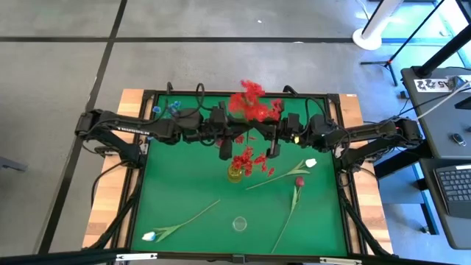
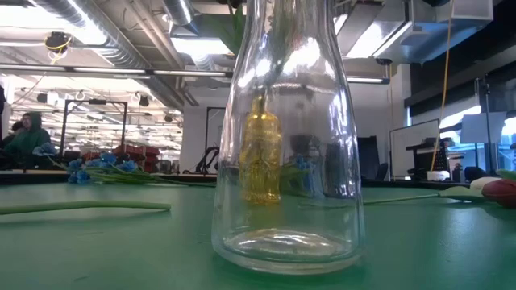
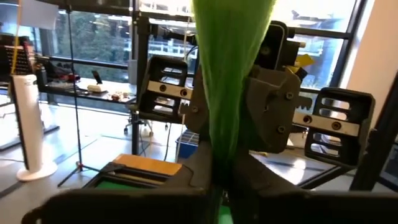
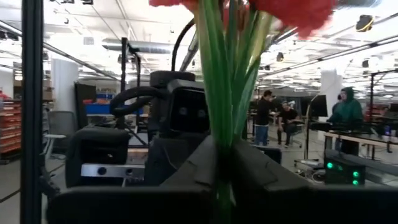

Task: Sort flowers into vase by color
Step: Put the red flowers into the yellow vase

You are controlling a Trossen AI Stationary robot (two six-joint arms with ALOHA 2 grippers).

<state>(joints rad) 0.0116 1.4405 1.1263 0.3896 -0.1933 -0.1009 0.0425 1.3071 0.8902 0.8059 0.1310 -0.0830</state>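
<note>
Clear vase [image 2: 284, 145]: empty | both claws clamped on red spray [image 1: 250, 99] stems

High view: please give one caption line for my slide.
Both grippers hold a red flower spray above the green table.

The green table [image 1: 191, 191] was viewed from straight overhead, with both arms included. A second camera was set at tabletop level, pressed close to a clear glass vase [image 2: 286, 137]. Each wrist camera was aimed along its own fingers, very near green stems [image 3: 233, 74]. The yellow vase [image 1: 235, 173] was shared by the overhead and low views.
</note>
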